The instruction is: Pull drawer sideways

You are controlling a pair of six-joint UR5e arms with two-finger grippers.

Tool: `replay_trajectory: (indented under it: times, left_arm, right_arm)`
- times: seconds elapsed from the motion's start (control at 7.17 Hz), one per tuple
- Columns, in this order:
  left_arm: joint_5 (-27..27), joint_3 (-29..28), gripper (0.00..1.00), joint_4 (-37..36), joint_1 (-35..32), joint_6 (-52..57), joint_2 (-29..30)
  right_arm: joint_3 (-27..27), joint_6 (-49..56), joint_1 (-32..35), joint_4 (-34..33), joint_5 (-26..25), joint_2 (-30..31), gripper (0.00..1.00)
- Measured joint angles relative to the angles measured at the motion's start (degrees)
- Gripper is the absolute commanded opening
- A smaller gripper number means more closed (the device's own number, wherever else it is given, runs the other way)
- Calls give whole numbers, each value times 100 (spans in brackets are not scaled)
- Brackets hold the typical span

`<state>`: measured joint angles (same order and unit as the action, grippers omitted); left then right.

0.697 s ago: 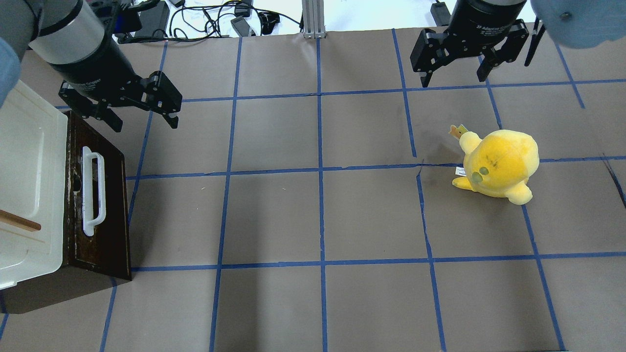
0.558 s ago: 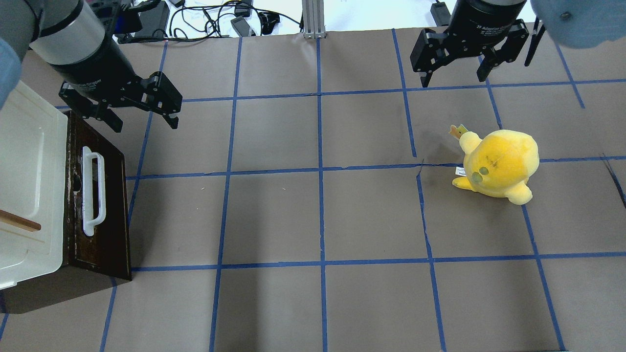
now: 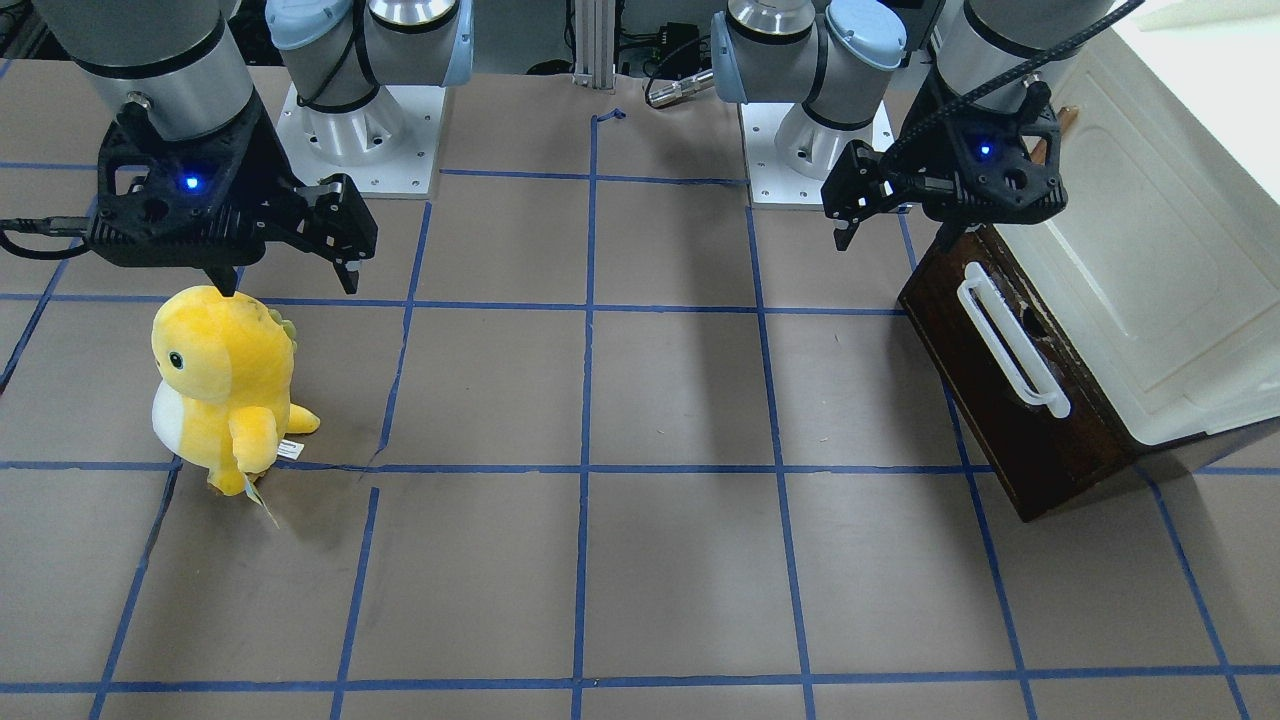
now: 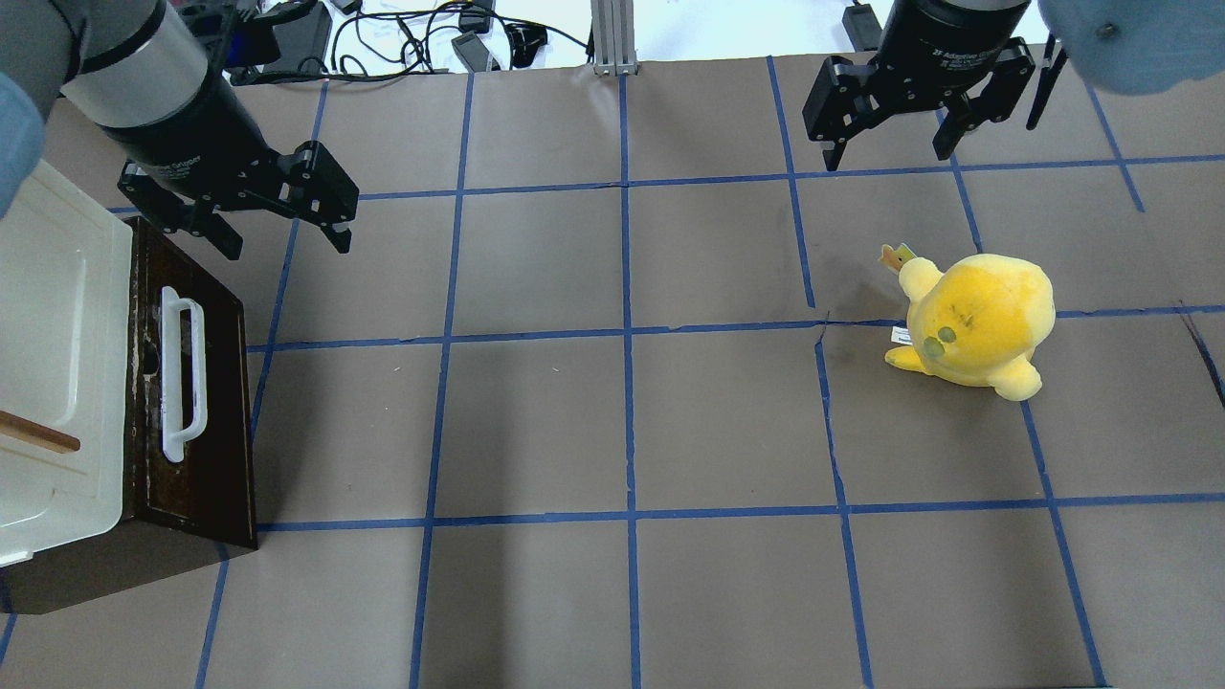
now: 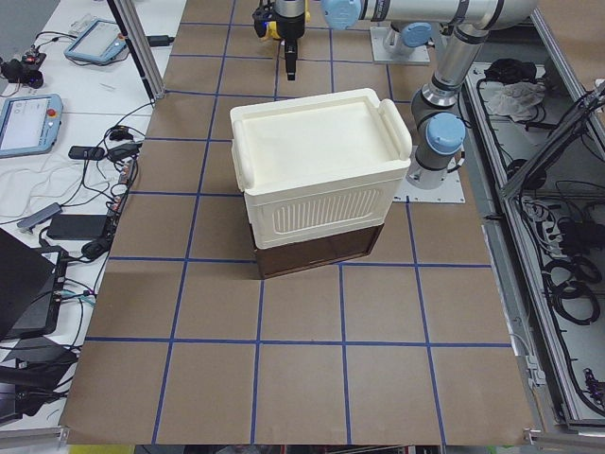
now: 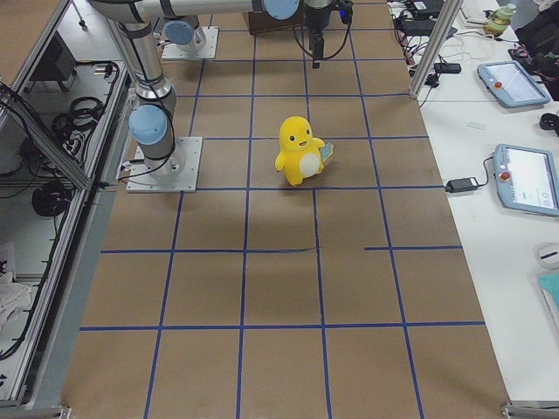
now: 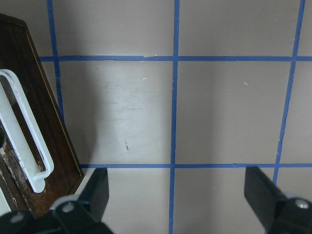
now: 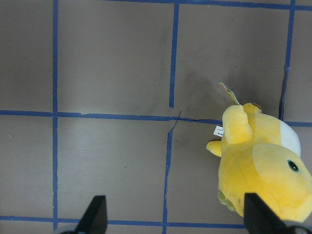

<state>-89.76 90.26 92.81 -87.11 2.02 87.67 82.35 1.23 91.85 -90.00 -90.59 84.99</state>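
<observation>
0 of the pull is done, by your pictures.

- Front-facing: drawer [image 3: 985,400] sits under cabinet [image 3: 1130,260] at the table's left end and looks pushed in. Handle [image 3: 1010,340] is untouched. Left gripper [image 3: 895,225] hangs just off the drawer's corner, spread wide and empty. Right gripper [image 3: 285,285] hangs above toy [image 3: 225,380], also wide and empty.
- Overhead: left gripper [image 4: 285,239] is beyond the handle's end, apart from it; right gripper [image 4: 887,158] is well apart from the drawer.
- Left side: cabinet on top hides most of the drawer.
- Right side: only the toy is plain.
- Left wrist: 2 fingers [image 7: 95,192] over bare table, nothing between them, handle at the frame's left.
- Right wrist: toy only.

Left for you: reach the handle, close on it, pull sideways.
</observation>
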Motion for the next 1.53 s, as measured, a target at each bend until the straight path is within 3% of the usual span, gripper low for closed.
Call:
replay_trajectory:
  times: [1.53]
  left_arm:
    - [-13,46,100,-143,27,-326,217]
  right_arm:
    - [0,2,0,0,5,0,100]
